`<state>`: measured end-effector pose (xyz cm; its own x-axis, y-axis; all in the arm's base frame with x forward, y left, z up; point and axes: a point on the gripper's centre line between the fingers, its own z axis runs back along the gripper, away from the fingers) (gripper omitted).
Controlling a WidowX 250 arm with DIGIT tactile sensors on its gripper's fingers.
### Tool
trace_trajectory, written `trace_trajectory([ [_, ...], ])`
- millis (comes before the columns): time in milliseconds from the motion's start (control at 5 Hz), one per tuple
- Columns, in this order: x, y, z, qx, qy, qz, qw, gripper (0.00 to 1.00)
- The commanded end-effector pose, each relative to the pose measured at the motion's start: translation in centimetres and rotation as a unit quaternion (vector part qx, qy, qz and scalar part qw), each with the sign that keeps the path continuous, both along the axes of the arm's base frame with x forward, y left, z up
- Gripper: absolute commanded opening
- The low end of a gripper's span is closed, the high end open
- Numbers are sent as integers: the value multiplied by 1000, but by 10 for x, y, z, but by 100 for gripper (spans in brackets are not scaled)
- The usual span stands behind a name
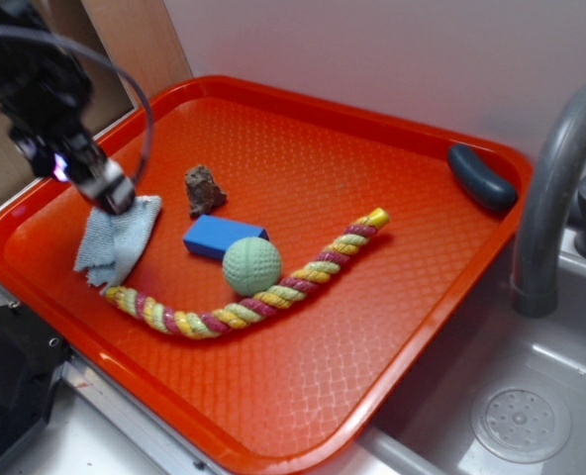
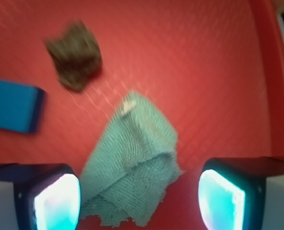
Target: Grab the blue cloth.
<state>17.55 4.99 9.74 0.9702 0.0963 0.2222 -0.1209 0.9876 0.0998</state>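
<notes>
Over the tray's (image 1: pixel 303 416) left side, the spread-apart gripper (image 2: pixel 139 196) angles down, straddling the blue cloth (image 2: pixel 132 163).

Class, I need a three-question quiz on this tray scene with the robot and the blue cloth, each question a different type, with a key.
1. True or false: the end effector has its fingers spread to either side of the blue cloth.
2. Multiple choice: what touches the rope toy? A) brown lump B) green ball C) dark oval object
3. Fill in: everything lies on an orange ____.

Key: 1 true; 2 B; 3 tray.
</notes>
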Motion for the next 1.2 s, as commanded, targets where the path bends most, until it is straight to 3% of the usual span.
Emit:
trace_trajectory([
  [0,8,5,-50,-87,83,-59,991,100],
  [200,5,-18,-71,-121,128,-106,979,100],
  [400,2,-30,-73,-83,121,-110,983,0],
  [600,6,-28,-81,-89,128,-101,983,0],
  [800,7,-24,-70,-67,115,-97,986,0],
  [1000,15,11,-21,-71,46,-20,996,0],
])
